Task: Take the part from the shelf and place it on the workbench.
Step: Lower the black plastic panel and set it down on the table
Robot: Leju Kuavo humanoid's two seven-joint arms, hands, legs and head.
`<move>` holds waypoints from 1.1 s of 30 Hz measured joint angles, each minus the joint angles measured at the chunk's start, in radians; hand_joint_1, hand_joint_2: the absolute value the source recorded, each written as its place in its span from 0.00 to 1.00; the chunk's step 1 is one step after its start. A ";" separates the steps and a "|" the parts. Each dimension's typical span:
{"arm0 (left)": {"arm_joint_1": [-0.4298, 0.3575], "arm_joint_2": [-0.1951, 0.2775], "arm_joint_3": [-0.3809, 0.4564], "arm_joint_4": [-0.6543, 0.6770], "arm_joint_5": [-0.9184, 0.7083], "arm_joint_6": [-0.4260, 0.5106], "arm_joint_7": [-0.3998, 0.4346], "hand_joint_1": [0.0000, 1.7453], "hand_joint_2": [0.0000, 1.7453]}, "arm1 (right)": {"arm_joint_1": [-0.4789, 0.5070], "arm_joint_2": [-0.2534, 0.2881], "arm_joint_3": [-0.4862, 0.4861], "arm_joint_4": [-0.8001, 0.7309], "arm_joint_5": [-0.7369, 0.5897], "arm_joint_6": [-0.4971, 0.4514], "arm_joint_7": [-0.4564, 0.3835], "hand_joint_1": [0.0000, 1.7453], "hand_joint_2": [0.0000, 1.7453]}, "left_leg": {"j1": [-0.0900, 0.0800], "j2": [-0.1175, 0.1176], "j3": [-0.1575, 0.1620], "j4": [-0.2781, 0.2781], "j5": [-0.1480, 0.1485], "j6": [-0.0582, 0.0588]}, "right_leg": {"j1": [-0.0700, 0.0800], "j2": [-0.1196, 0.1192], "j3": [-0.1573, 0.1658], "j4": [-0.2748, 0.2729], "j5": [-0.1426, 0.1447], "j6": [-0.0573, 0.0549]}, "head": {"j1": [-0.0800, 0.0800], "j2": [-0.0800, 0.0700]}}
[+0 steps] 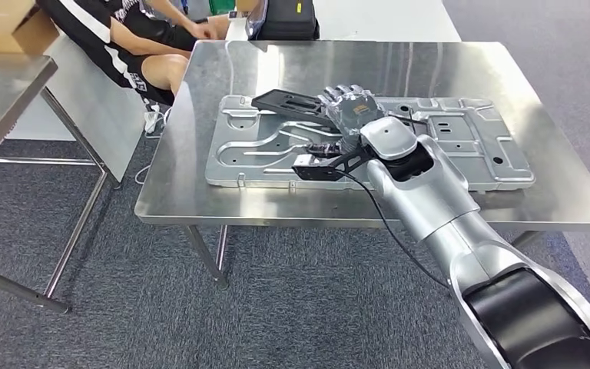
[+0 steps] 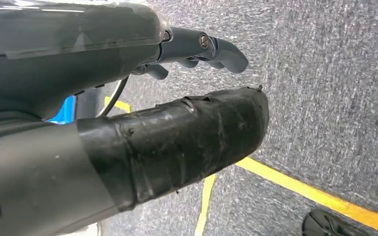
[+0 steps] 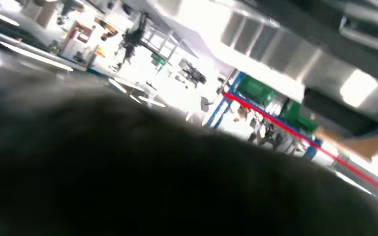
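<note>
**Figure: Stamped part lying flat on the workbench, right hand above it**

Head view: the part (image 1: 369, 142), a broad stamped sheet-metal panel with ribs and cut-outs, lay flat on the brushed-steel workbench (image 1: 200, 192), long axis running left to right. The right hand (image 1: 349, 108) rested over its middle, fingers extended towards the far edge; whether it gripped the panel could not be told.

Left wrist view: the left hand (image 2: 197, 49) hung over grey carpet with yellow floor tape, fingers loosely curled, holding nothing.

Right wrist view: a blurred dark mass lay close before the lens. The right arm was judged the nearer.
</note>
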 joint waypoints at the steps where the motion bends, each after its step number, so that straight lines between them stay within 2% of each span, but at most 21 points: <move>1: 0.001 0.001 0.000 0.000 0.000 0.000 0.000 0.00 0.00 | 0.000 0.001 0.000 0.001 0.000 0.000 0.000 0.00 0.00 | 0.002 -0.002 -0.005 -0.001 0.001 -0.006 | -0.001 -0.003 -0.007 -0.006 0.012 -0.006 | 0.001 0.000; 2: 0.001 0.001 0.000 0.000 0.000 0.000 0.000 0.00 0.00 | -0.001 0.002 0.000 0.002 0.000 0.001 0.000 0.00 0.00 | 0.003 -0.003 -0.014 0.007 -0.015 -0.011 | -0.003 -0.006 -0.017 -0.012 0.025 -0.015 | 0.000 0.000; 3: 0.002 0.002 0.000 0.000 0.000 0.000 0.000 0.00 0.00 | -0.001 0.004 0.000 0.002 0.000 0.001 0.000 0.00 0.00 | 0.004 -0.005 -0.026 0.034 -0.053 -0.016 | -0.006 -0.008 -0.031 -0.016 0.041 -0.024 | 0.001 0.000; 5: 0.001 0.002 0.000 0.001 0.000 0.000 0.001 0.00 0.00 | -0.001 0.006 0.000 0.003 0.000 0.001 0.000 0.00 0.00 | 0.008 -0.004 -0.052 0.133 -0.160 -0.023 | -0.006 -0.010 -0.059 -0.017 0.067 -0.034 | 0.000 0.000; 6: 0.001 0.002 0.000 0.001 0.000 0.000 0.001 0.00 0.00 | -0.001 0.007 0.000 0.003 0.000 0.001 0.000 0.00 0.00 | 0.009 -0.004 -0.060 0.177 -0.196 -0.025 | -0.006 -0.010 -0.069 -0.017 0.075 -0.034 | 0.000 0.000; 7: 0.001 0.002 0.000 0.001 0.000 -0.001 0.001 0.00 0.00 | -0.001 0.007 0.000 0.003 0.000 0.001 0.000 0.00 0.00 | 0.010 -0.004 -0.065 0.204 -0.213 -0.027 | -0.006 -0.010 -0.075 -0.016 0.080 -0.034 | 0.000 0.000; 11: 0.002 0.002 0.000 0.002 0.000 0.000 0.001 0.00 0.00 | 0.000 0.007 0.000 0.004 0.000 0.001 0.000 0.00 0.00 | 0.010 -0.004 -0.071 0.248 -0.228 -0.029 | -0.005 -0.010 -0.086 -0.015 0.088 -0.033 | 0.000 0.000; 12: 0.001 0.003 0.000 0.002 0.000 0.000 0.001 0.00 0.00 | 0.001 0.007 0.000 0.005 0.000 0.001 0.000 0.00 0.00 | 0.010 -0.004 -0.058 0.263 -0.210 -0.030 | -0.006 -0.010 -0.103 -0.011 0.098 -0.031 | 0.000 0.000; 15: 0.000 0.007 0.000 0.002 0.000 0.000 0.001 0.00 0.00 | 0.003 0.007 0.000 0.007 0.000 0.000 0.000 0.00 0.00 | 0.006 -0.009 0.131 0.077 -0.183 -0.021 | -0.006 -0.013 -0.179 0.013 0.158 -0.006 | 0.001 0.000; 16: -0.001 0.007 0.000 0.002 0.000 0.000 0.001 0.00 0.00 | 0.003 0.008 0.000 0.007 0.000 0.000 0.000 0.00 0.00 | 0.004 -0.010 0.177 0.010 -0.191 -0.013 | -0.005 -0.012 -0.190 0.016 0.174 0.004 | 0.001 0.000; 17: -0.001 0.007 0.000 0.002 0.000 0.000 0.001 0.00 0.00 | 0.002 0.007 0.000 0.008 0.000 0.000 0.000 0.00 0.00 | 0.005 -0.008 0.169 0.010 -0.182 -0.005 | -0.006 -0.012 -0.191 0.014 0.178 0.009 | 0.002 0.000; 18: -0.002 0.007 0.000 0.002 0.000 0.000 0.001 0.00 0.00 | 0.001 0.007 0.000 0.008 0.000 0.001 0.000 0.00 0.00 | 0.006 -0.005 0.162 0.009 -0.172 0.004 | -0.007 -0.010 -0.197 0.022 0.166 0.014 | 0.002 0.000; 19: -0.003 0.007 0.000 0.002 0.000 0.000 0.001 0.00 0.00 | 0.001 0.006 0.000 0.009 0.000 0.001 0.000 0.00 0.00 | 0.007 -0.002 0.152 0.007 -0.159 0.014 | -0.009 -0.008 -0.207 0.044 0.134 0.019 | 0.002 0.000; 22: -0.006 0.007 0.000 0.002 0.000 -0.001 0.001 0.00 0.00 | 0.001 0.005 0.000 0.009 0.000 0.001 0.000 0.00 0.00 | 0.006 0.003 0.114 0.006 -0.122 0.030 | -0.013 -0.004 -0.251 0.199 -0.014 0.031 | 0.002 0.000; 23: -0.006 0.007 0.000 0.002 0.000 -0.001 0.001 0.00 0.00 | 0.002 0.004 0.000 0.010 0.000 0.001 0.000 0.00 0.00 | 0.005 0.004 0.100 0.007 -0.112 0.031 | -0.013 -0.004 -0.261 0.254 -0.041 0.033 | 0.002 0.000; 24: -0.005 0.008 0.000 0.002 0.000 0.000 0.001 0.00 0.00 | 0.003 0.004 0.000 0.010 0.000 0.001 0.000 0.00 0.00 | 0.003 0.005 0.087 0.008 -0.102 0.031 | -0.014 -0.004 -0.263 0.292 -0.046 0.034 | 0.002 0.000; 26: -0.004 0.009 0.000 0.002 0.000 0.000 0.001 0.00 0.00 | 0.006 0.004 0.000 0.012 0.000 0.001 0.000 0.00 0.00 | 0.001 0.006 0.057 0.009 -0.080 0.029 | -0.014 -0.004 -0.232 0.313 -0.014 0.032 | 0.002 0.000; 27: -0.004 0.009 0.000 0.002 0.000 0.000 0.001 0.00 0.00 | 0.006 0.004 0.000 0.012 0.000 0.001 0.000 0.00 0.00 | -0.001 0.006 0.042 0.010 -0.068 0.028 | -0.013 -0.003 -0.191 0.279 0.011 0.028 | 0.002 0.000; 29: -0.004 0.006 0.000 0.002 0.000 -0.001 0.001 0.00 0.00 | 0.003 0.005 0.000 0.010 0.000 0.000 0.000 0.00 0.00 | -0.004 0.003 0.020 0.012 -0.047 0.022 | -0.007 -0.001 -0.068 0.130 0.014 0.011 | 0.001 0.000; 31: -0.002 0.004 0.001 0.002 0.000 -0.001 0.001 0.00 0.00 | -0.001 0.007 0.000 0.007 0.000 0.000 0.000 0.00 0.00 | -0.003 0.003 0.013 0.009 -0.028 0.012 | 0.002 0.001 0.010 0.017 -0.010 -0.002 | 0.001 0.000; 33: -0.001 0.004 0.001 0.002 0.000 -0.001 0.001 0.00 0.00 | -0.003 0.008 0.000 0.007 0.000 0.000 0.000 0.00 0.00 | 0.000 0.003 0.010 0.001 -0.010 -0.001 | 0.005 -0.001 0.008 -0.007 0.001 -0.010 | 0.001 0.000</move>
